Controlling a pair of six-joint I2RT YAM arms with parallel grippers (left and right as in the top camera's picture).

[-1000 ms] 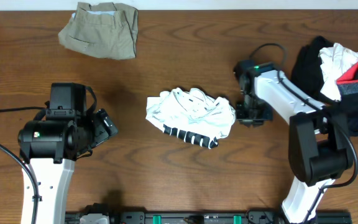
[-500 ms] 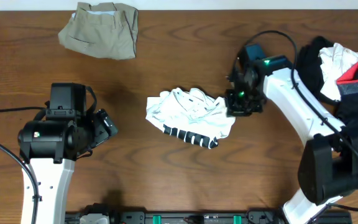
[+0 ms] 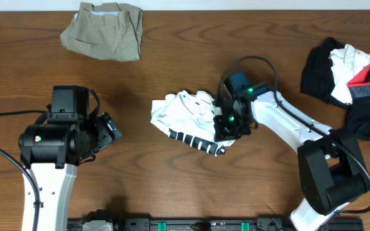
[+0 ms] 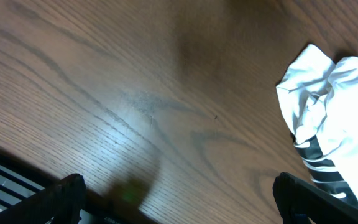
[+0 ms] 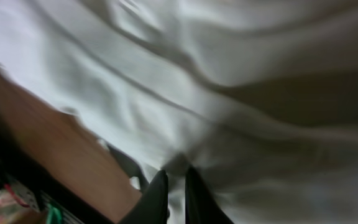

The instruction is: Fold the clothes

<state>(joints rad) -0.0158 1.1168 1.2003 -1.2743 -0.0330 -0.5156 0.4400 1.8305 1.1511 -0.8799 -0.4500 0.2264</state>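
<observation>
- Plainly, the wooden table [image 3: 172,64] is serving as the folding surface. Its middle is being kept for one garment at a time, with the other clothes pushed out to the edges.
- The heap of clothes [image 3: 349,77], black, white and red, is lying bunched at the right edge. It is probably waiting there as the unfolded supply, within the right arm's reach.
- The tan shorts [image 3: 103,30] are sitting at the far left corner, well apart from everything else. They are looking flat and squared, so I am judging them finished and parked out of the way.
- The white shirt [image 3: 191,115], with a dark striped band along its near edge, is lying crumpled in the middle of the table between the two arms. This is the piece being worked on now.
- The right gripper [image 3: 227,125] is passing over the shirt's right end. In the right wrist view its fingers [image 5: 157,196] are standing narrow, and a crease of white cloth is showing beyond them. They seem to be empty over the fabric, likely on the way to pull that end out flat.
- The left gripper [image 3: 111,128] is hanging to the left of the shirt, well clear of it and touching nothing. Its fingers [image 4: 61,196] are showing at opposite corners of the left wrist view, so the jaws are standing wide, presumably waiting to take the shirt's other end.
</observation>
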